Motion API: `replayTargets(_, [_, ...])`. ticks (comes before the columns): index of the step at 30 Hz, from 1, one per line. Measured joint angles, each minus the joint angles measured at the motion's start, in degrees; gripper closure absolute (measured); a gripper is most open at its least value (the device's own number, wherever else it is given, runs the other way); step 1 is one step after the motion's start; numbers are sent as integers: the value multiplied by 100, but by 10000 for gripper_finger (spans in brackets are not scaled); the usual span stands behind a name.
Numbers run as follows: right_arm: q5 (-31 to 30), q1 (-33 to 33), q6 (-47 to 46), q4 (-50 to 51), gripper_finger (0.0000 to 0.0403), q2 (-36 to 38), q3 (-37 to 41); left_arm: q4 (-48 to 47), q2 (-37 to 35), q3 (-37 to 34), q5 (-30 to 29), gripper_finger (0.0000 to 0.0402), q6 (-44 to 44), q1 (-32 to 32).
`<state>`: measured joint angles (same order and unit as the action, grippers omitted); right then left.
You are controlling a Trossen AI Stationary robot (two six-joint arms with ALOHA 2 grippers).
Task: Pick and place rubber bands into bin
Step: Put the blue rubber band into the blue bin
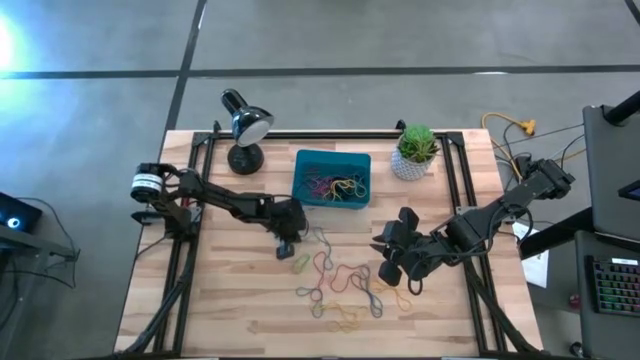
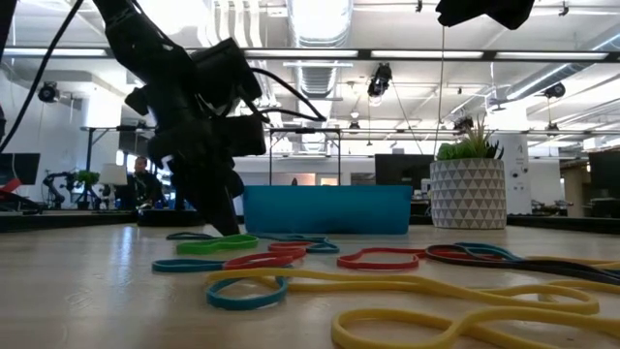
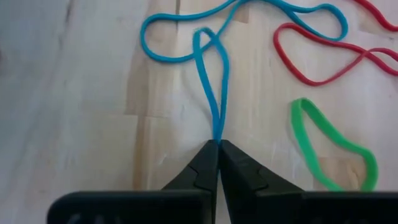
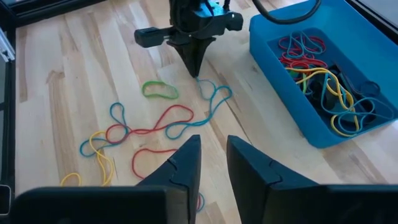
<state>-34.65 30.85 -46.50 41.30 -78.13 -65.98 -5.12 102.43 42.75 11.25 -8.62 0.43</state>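
Several rubber bands (image 1: 340,285) in mixed colours lie loose on the wooden table, just on the near side of the teal bin (image 1: 333,153). The bin (image 4: 283,87) holds several more bands. My left gripper (image 3: 217,144) is down at the table at the far left end of the loose bands, shut on a blue band (image 3: 211,62). It also shows in the right wrist view, my left gripper (image 4: 196,71). A green band (image 3: 333,149) and a red one (image 3: 323,59) lie close by. My right gripper (image 4: 214,152) hangs above the bands' right side, open, nothing between its fingers. My left gripper pinches a narrow loop of the blue band (image 3: 217,127) between its two fingertips, both strands of the loop drawn together there. The fingers slant steeply down from above. The rest of the band lies slack on the table.
A black desk lamp (image 1: 245,125) stands at the far left, and a white plant pot (image 1: 415,155) to the right of the bin. Black frame rails (image 1: 460,180) run along the table's sides. Bare wood lies at the near left.
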Motion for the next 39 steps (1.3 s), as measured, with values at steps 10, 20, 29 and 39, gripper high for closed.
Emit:
replayTargets(10, [1, 0, -2, -6, 333, 0, 0, -92, -699, 173, 24, 401, -2, -51])
replayTargets(20, [3, -2, 0, -13, 337, -4, 2, -85, -1821, 484, -40, 401, -22, -61])
replayTargets(29, [4, -2, 10, -11, 341, -4, 2, 22, -2424, 798, -720, 401, 49, -20])
replayTargets(39, [2, -4, 15, -2, 337, -4, 15, 63, -2402, 1317, -2042, 401, 609, 285])
